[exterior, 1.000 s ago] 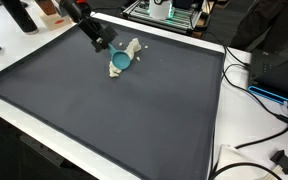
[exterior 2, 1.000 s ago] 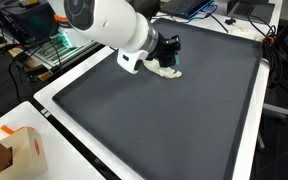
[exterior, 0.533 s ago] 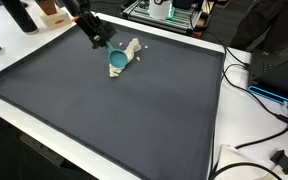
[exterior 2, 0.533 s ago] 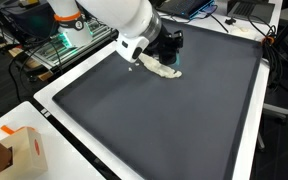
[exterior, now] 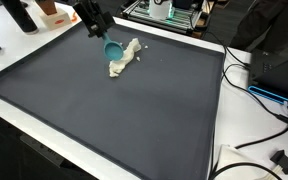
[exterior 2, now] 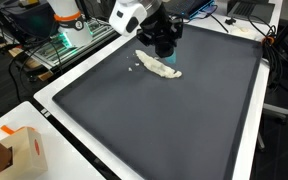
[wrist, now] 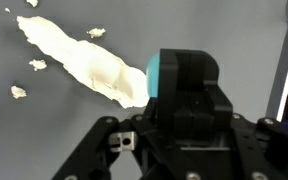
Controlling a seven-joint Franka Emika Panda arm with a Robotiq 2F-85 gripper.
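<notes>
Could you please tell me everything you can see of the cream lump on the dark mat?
The cream lump is long, narrow and uneven, soft and dough-like in look. It lies flat on the dark mat, near one edge. Small crumbs of the same colour lie apart beside it. One end meets the teal object held in the gripper; whether they touch cannot be told.

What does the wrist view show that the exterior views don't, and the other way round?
Only the wrist view: small white scraps seen clearly, lying apart from the white lump. Only the exterior views: the whole dark mat, the white table edge around it and a cardboard box. Shared: the white lump, and the pincer shut on a teal object.
</notes>
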